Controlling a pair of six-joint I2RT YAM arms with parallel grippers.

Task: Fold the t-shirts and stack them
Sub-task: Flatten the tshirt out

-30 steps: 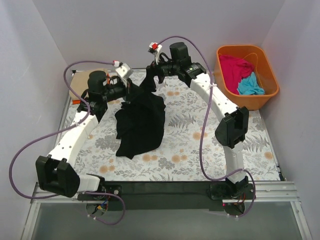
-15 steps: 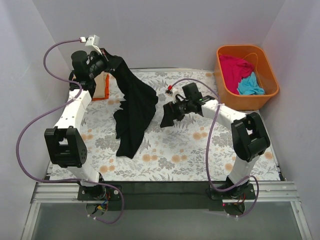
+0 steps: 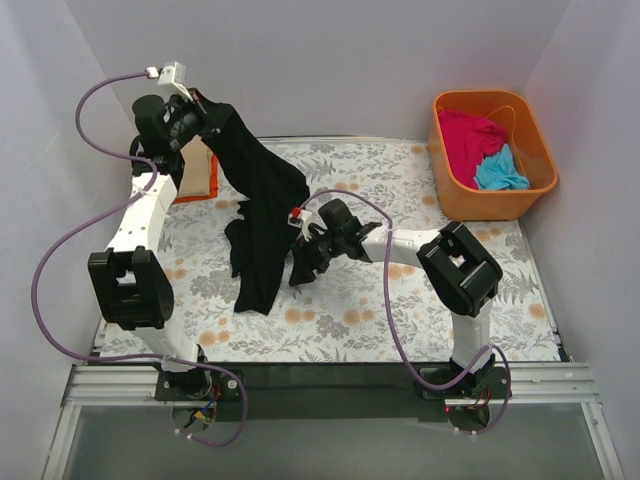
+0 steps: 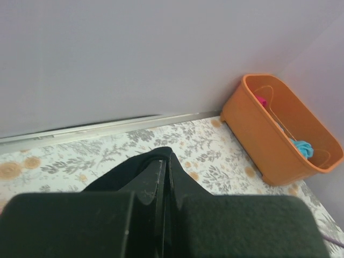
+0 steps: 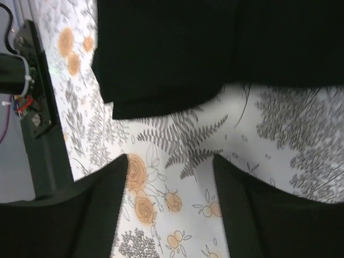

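Observation:
The black t-shirt (image 3: 262, 205) hangs from my left gripper (image 3: 207, 108), which is raised at the back left and shut on its top edge. Its lower end drapes onto the floral sheet (image 3: 400, 300). In the left wrist view, black cloth (image 4: 134, 166) wraps over the closed fingers of my left gripper (image 4: 166, 164). My right gripper (image 3: 299, 268) sits low beside the shirt's lower right edge, open, touching nothing. In the right wrist view, only the sheet shows between the fingers of my right gripper (image 5: 171, 161), and the shirt's hem (image 5: 161, 102) lies just ahead.
An orange tub (image 3: 540, 185) at the back right holds a magenta t-shirt (image 3: 470, 132) and a turquoise one (image 3: 498, 172); the tub (image 4: 269, 134) also shows in the left wrist view. A tan and orange folded pile (image 3: 200, 170) lies at the back left under my left arm.
My left arm has lifted the black t-shirt up to the back left. My right gripper has swung down to the shirt's lower edge.

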